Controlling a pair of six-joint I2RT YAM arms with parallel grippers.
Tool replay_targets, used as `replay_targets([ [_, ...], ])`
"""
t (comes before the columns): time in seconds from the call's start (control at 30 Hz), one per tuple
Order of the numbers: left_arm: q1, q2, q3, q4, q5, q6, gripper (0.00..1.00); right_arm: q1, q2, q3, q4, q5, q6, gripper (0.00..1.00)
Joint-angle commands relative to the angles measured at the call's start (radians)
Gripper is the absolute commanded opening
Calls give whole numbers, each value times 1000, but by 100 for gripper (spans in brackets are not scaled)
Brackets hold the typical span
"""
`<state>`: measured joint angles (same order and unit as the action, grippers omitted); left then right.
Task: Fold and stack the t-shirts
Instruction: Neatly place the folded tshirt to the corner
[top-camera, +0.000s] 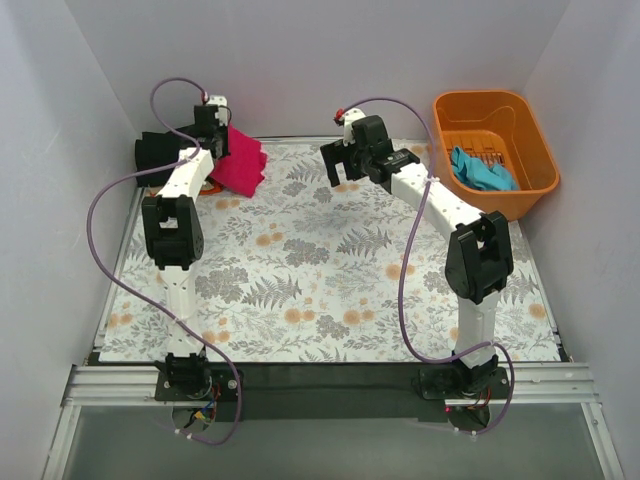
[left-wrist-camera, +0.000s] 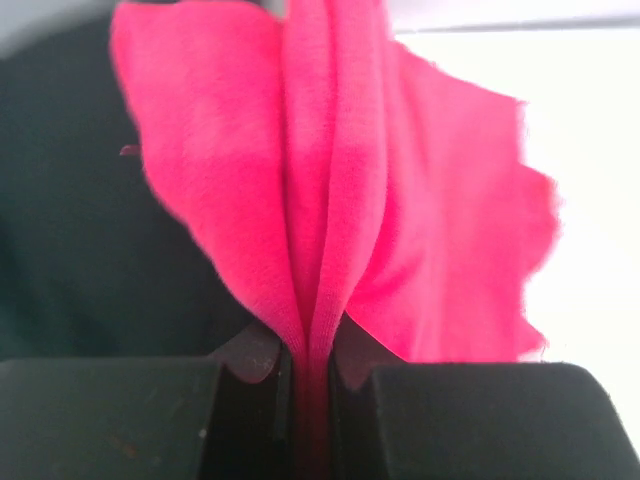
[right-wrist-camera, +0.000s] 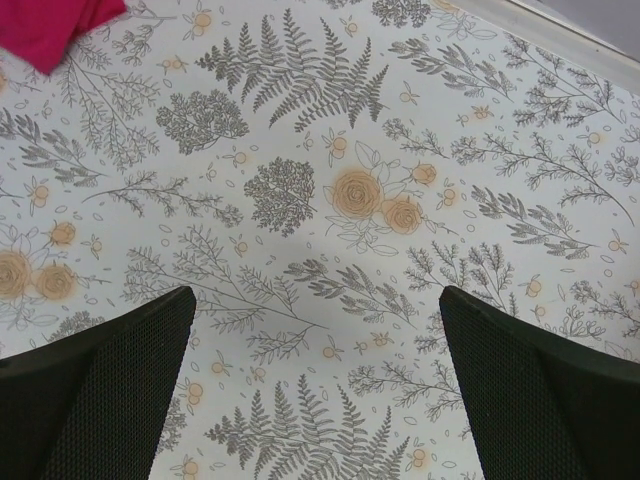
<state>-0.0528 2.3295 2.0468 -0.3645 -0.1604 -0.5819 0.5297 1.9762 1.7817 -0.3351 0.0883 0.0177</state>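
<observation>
The magenta-pink t-shirt (top-camera: 240, 164) hangs bunched at the far left of the table, partly over a folded black t-shirt (top-camera: 158, 150). My left gripper (top-camera: 216, 138) is shut on a fold of the pink shirt (left-wrist-camera: 330, 190); the black shirt (left-wrist-camera: 70, 220) fills the left of that view. A bit of orange cloth (top-camera: 208, 187) shows under the pink shirt. The teal-blue t-shirt (top-camera: 482, 170) lies crumpled in the orange basket (top-camera: 540, 150). My right gripper (top-camera: 347, 166) is open and empty above the mat's far middle; a corner of the pink shirt (right-wrist-camera: 50, 28) shows in its view. A white shirt is not visible.
The floral mat (top-camera: 330, 270) covers the table. The orange basket stands at the far right corner. White walls close in the left, back and right sides. Purple cables loop off both arms.
</observation>
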Motion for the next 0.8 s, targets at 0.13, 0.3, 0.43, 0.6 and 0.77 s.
replay_targets([
  [0.13,10,-36,171,-40,19,10,0,0,-33,-15,27,-13,-12,98],
  [0.3,16,-42,234,-42,22,25,0,0,-30,-16,27,-25,-9,98],
  [0.43,50,-30,273,-45,33,40,0,0,-28,-11,27,-30,-7,98],
  [0.6,108,-25,305,-44,88,59,0,0,-25,-8,25,-38,-9,98],
  [0.77,146,-16,312,-36,105,73,0,1,-13,2,27,-56,-1,98],
])
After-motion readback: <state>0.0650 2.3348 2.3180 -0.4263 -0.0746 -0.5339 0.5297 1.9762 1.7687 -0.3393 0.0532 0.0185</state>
